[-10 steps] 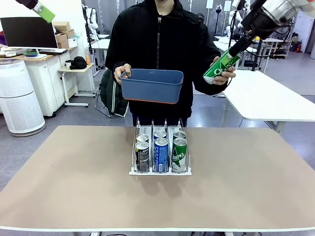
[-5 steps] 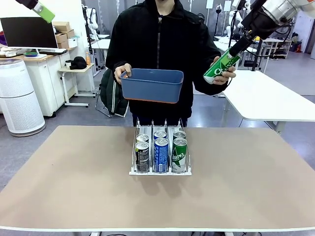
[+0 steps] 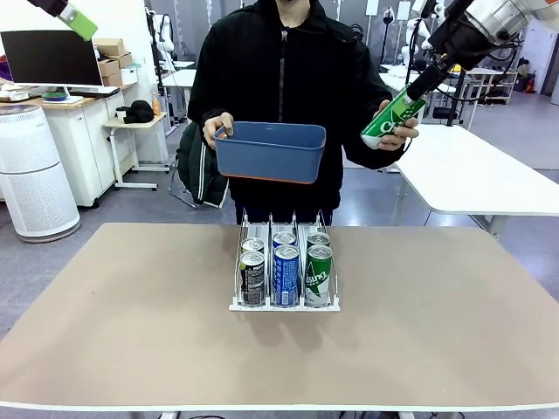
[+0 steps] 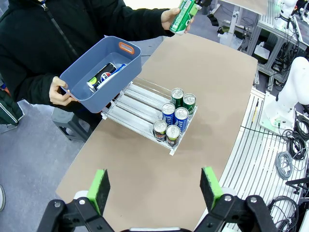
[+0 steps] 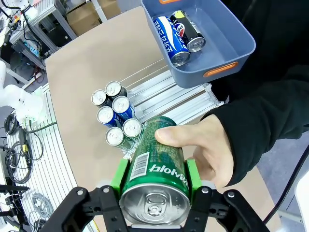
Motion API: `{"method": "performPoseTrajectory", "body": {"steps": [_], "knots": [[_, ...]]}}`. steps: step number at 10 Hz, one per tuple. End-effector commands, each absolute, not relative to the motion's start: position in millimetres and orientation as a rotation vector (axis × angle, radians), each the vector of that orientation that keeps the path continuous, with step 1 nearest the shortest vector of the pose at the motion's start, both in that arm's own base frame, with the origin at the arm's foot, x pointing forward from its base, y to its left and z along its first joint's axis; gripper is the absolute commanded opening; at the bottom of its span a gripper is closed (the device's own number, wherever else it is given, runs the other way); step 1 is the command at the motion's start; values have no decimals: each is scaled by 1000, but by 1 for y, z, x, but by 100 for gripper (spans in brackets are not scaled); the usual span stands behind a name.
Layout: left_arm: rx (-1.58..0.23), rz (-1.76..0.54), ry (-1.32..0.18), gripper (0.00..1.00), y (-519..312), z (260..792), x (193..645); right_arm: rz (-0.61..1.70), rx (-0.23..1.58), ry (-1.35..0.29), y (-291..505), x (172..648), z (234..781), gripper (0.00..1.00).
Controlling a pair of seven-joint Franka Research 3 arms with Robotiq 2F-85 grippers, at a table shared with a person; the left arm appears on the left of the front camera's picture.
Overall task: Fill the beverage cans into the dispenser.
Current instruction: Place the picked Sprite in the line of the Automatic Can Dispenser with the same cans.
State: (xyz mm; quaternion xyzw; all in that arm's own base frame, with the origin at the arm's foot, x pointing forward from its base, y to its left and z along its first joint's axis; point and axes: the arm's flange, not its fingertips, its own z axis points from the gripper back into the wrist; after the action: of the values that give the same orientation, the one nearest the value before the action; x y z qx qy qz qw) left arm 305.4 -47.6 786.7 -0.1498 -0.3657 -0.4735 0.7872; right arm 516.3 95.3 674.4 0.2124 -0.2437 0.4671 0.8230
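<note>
**Right pincer**: raised high past the far edge of the table, right of the middle. It is clenched on 1 green can, with a green pad on each side near the can's silver top. The can is tilted, its base pointing down toward the person.

**Person's hand**: wrapped round the lower part of that same green can, thumb across the label.

**Left pincer**: high above the table's left side. It is released, its 2 pads wide apart with nothing between them.

**Rack**: white, with 3 lanes, on the middle of the table and nearer the far edge. The lanes run from the far edge toward the robot's edge.
- 6 cans stand upright in 2 rows of 3 at the end nearest the robot.
- The front row, left to right, is 1 black-grey can, 1 blue can and 1 green-labelled can.
- The far stretch of the lanes is bare.

**Blue bin**: held in the air over the table's far edge, above the rear of the rack, by the person's other hand at one short end.
- 2 cans lie on their sides in it, touching: 1 blue-and-white can and 1 black can.
</note>
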Motion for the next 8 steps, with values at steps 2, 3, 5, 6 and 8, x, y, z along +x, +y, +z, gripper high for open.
{"method": "performPoseTrajectory", "body": {"steps": [2,3,5,6,8], "knots": [[-316,-1018,-788,100,-47,785,306,994,452,-520,95,516,675,0],[-316,-1018,-788,100,-47,785,306,994,452,-520,95,516,675,0],[-316,-1018,-788,100,-47,785,306,994,452,-520,95,516,675,0],[-316,-1018,-788,100,-47,785,306,994,452,-520,95,516,675,0],[-316,-1018,-788,100,-47,785,306,994,452,-520,95,516,675,0]]}}
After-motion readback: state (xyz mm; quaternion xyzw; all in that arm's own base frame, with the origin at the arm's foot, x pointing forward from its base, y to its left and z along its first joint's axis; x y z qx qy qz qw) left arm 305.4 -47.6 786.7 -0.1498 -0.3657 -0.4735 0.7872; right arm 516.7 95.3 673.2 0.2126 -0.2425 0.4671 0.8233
